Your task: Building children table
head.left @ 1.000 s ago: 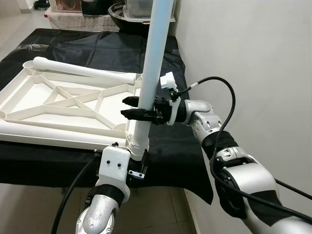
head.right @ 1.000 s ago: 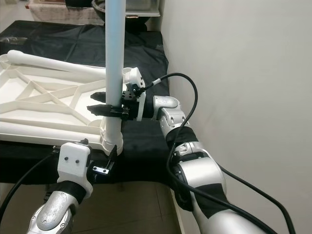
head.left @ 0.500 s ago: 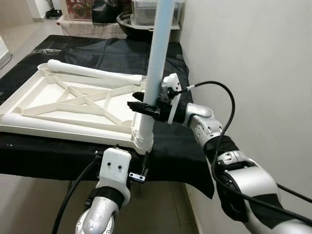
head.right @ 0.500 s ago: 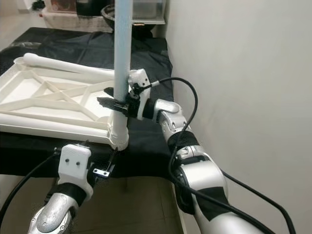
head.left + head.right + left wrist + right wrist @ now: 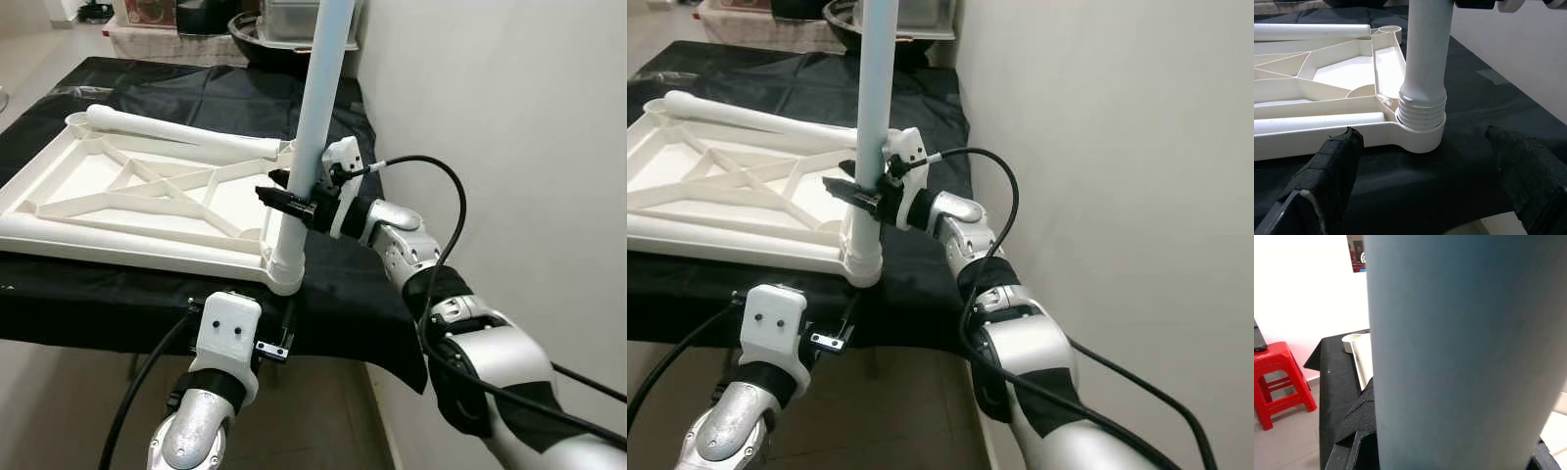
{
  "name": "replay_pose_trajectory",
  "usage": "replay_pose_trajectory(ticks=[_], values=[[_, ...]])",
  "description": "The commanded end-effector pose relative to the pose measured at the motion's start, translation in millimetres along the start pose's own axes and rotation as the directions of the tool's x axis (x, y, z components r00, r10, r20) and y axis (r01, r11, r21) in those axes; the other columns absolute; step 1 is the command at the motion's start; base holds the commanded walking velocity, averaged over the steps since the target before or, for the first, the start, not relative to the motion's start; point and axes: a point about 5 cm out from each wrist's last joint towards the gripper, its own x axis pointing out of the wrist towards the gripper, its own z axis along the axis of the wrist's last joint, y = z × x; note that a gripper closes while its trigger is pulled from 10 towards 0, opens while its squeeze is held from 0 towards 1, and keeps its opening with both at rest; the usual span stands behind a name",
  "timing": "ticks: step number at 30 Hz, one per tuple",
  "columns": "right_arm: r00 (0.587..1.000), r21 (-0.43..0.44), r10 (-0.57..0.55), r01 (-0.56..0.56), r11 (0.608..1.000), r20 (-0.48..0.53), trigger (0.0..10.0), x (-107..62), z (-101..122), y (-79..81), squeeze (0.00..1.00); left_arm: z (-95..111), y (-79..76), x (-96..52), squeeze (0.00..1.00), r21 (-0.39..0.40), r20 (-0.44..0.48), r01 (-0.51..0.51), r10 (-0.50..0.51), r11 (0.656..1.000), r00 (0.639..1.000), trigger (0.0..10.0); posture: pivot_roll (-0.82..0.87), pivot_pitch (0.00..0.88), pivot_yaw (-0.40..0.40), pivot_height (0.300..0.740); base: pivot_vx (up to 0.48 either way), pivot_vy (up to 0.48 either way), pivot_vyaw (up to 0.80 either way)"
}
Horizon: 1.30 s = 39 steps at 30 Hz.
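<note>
Upturned white tabletop [image 5: 118, 196] lies on black-draped table [image 5: 343, 284]; pale blue leg [image 5: 318, 117] stands upright in its near right corner socket [image 5: 1420, 134]. Right gripper [image 5: 286, 196] clamped around leg partway up. Left gripper [image 5: 1422, 161] spread wide, holding nothing, low beside socket.

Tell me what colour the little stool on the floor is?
The stool is red, seen best in the right wrist view, beside the black-covered table.
</note>
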Motion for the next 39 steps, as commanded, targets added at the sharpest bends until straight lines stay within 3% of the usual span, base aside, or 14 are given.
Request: replay_pose_trajectory(ticks=[1,7,9,11,14,19,20,25,29,39], values=[[0.991,-0.019,-0.072,0.071,0.997,-0.109,10.0,-10.0,-25,-2.3,0.0,-3,-0.4,-1.0,0.0,0.008,-0.015,0.002,-0.002,1.0,1.0,10.0,0.23,0.195,-0.138,0.74,0.0,0.0,0.0],[0.992,-0.013,-0.073,0.073,0.997,-0.102,10.0,-9.8,-24,-2.7,0.0,-3,-0.6,-1.1,0.0,0.007,-0.015,0.002,-0.002,1.0,1.0,10.0,0.23,0.195,-0.138,0.74,0.0,0.0,0.0],[0.995,0.036,-0.048,0.051,0.998,-0.083,10.0,-9.6,-22,-2.2,0.0,-3,-0.7,-1.2,0.0,0.007,-0.016,0.001,-0.001,1.0,1.0,10.0,0.23,0.195,-0.138,0.74,0.0,0.0,0.0],[0.997,0.141,0.071,-0.067,0.988,-0.025,10.0,-8.6,-19,3.2,0.0,-3,-0.7,-1.3,0.0,0.007,-0.017,0.0,0.0,1.0,1.0,10.0,0.22,0.2,-0.138,0.74,0.0,0.0,0.0],[0.988,0.175,0.155,-0.153,0.973,0.0,10.0,-7.5,-18,8.1,0.0,-3,-1.1,-1.1,0.0,0.007,-0.016,0.001,-0.001,1.0,1.0,10.0,0.22,0.2,-0.138,0.74,0.0,0.0,0.0],[0.978,0.163,0.207,-0.205,0.965,0.004,10.0,-6.2,-17,11.7,0.0,-3,-1.8,-1.2,0.0,0.006,-0.016,0.002,-0.002,1.0,1.0,10.0,0.22,0.2,-0.138,0.74,0.0,0.0,0.0],[0.965,0.145,0.263,-0.259,0.955,-0.009,10.0,-2.9,-17,16.6,0.0,-3,-2.4,-1.5,0.0,0.005,-0.017,0.003,-0.003,1.0,1.0,10.0,0.23,0.204,-0.14,0.74,0.0,0.0,0.0],[0.96,0.113,0.275,-0.268,0.957,-0.047,10.0,0.0,-19,19.1,0.0,-3,-2.6,-1.7,0.0,0.005,-0.018,0.004,-0.004,1.0,1.0,10.0,0.23,0.205,-0.141,0.74,0.0,0.0,0.0],[0.945,0.024,0.311,-0.31,0.95,-0.099,10.0,-0.2,-19,21.8,0.0,-3,-2.5,-1.8,0.0,0.005,-0.019,0.001,-0.001,1.0,1.0,10.0,0.23,0.207,-0.142,0.74,0.0,0.0,0.0],[0.937,-0.074,0.333,-0.342,0.937,-0.108,10.0,-2.6,-7,19.3,0.0,-4,-2.2,-1.3,0.0,0.006,-0.019,0.005,-0.005,1.0,1.0,10.0,0.22,0.207,-0.14,0.74,0.0,0.0,0.0]])
